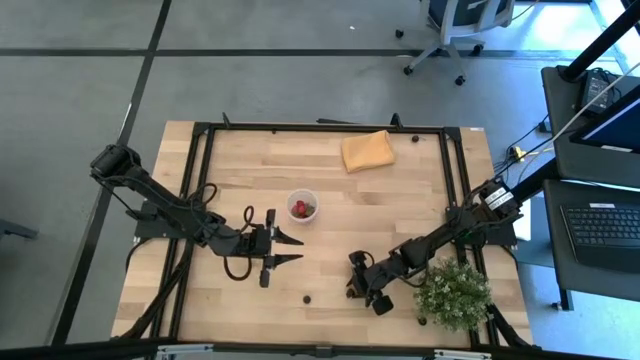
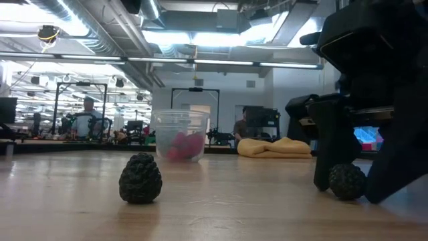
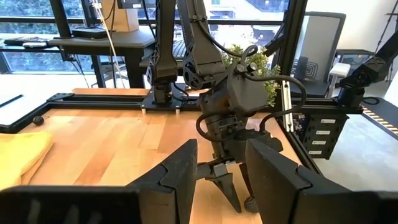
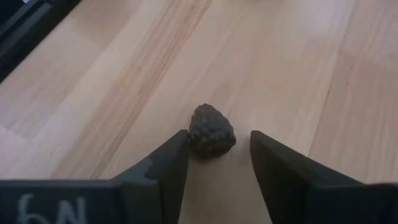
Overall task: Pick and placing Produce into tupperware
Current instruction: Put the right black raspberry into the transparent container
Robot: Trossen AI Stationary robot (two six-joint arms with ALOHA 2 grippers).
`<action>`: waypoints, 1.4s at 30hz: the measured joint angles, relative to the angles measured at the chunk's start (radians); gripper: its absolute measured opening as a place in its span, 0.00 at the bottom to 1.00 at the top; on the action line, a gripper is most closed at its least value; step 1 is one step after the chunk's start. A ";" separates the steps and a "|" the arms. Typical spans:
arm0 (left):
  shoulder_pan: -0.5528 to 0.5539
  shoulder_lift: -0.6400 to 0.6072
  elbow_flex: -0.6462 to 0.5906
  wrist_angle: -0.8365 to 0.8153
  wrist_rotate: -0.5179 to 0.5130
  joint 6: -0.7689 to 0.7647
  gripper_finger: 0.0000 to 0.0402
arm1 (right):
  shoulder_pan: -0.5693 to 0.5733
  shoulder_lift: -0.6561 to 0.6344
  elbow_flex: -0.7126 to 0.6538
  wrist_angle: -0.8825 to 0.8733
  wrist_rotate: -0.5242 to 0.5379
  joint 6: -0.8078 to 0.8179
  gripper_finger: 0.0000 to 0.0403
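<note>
**Right fingers straddle a dark berry near the front of the table**

The right gripper is low on the table, toward the front edge and right of the middle. In the right wrist view its fingers are spread apart with a dark berry lying on the wood between their tips, just beside one finger and not clamped. The low view shows the same berry resting on the table at the foot of that gripper.

The left gripper hovers left of the middle, its fingers released and holding nothing, pointing toward the right arm.

The cup stands upright near the middle of the table, just beyond the left gripper, with red fruit inside; through its clear wall the low view shows pink-red pieces. A second dark berry lies alone near the front edge, between the two grippers.

An orange cloth lies near the back edge, and a green plant sits at the front right corner
</note>
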 joint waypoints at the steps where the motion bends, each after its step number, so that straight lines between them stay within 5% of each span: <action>1: 0.000 0.000 0.000 -0.003 0.000 0.000 0.32 | 0.000 0.000 0.000 0.000 0.000 0.001 0.41; 14: 0.000 0.000 0.000 -0.017 0.000 0.000 0.32 | -0.001 0.000 0.000 -0.001 0.003 0.074 0.25; 42: 0.000 0.000 0.000 -0.036 0.000 -0.004 0.32 | 0.001 0.003 -0.001 0.039 -0.008 0.029 0.32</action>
